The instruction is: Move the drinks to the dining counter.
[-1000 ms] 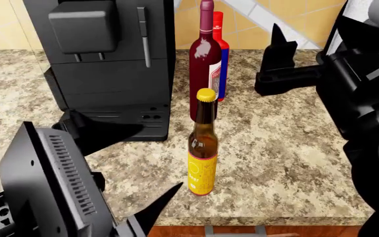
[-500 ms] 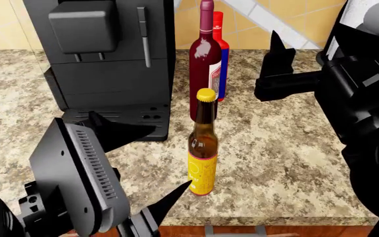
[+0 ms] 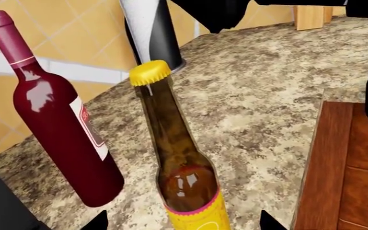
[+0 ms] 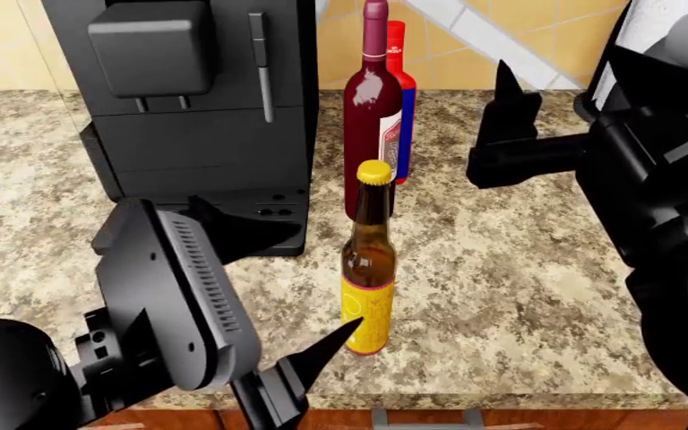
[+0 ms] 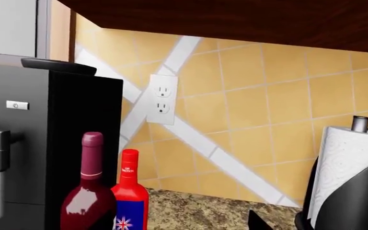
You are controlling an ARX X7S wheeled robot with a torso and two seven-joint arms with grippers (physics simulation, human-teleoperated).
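Left claw [image 4: 275,294] is sitting wide open on the near-left side of the beer bottle [image 4: 368,260]. One finger tip is just beside the yellow label near the bottle's base, the other is by the coffee machine [image 4: 194,107] base; not touching the bottle as far as I can tell. In the left wrist view both tips are showing at the frame edge either side of the bottle body [image 3: 178,158], so the bottle is lining up between the fingers — looks like a pre-grasp approach on the nearest drink, which makes sense since it is standing out front and clear of the others.

Beer bottle is standing upright on the brown granite table [image 4: 523,296], near its front edge. Wine bottle [image 4: 372,107] is standing upright behind it, close to the coffee machine's right side. Red bottle [image 4: 401,98] with blue label is standing just behind and right of the wine bottle, mostly hidden by it.

Right claw [image 4: 505,125] is hovering right of the wine and red bottles, well apart from them, holding nothing. Only one finger is showing clearly, so I cannot tell its opening. Its wrist camera is looking at the backsplash, wall outlet [image 5: 161,99] and paper towel roll [image 5: 340,163] — probably idling while the left arm is working.

All three drinks are on this table; dining counter not in view. Task is looking barely started.
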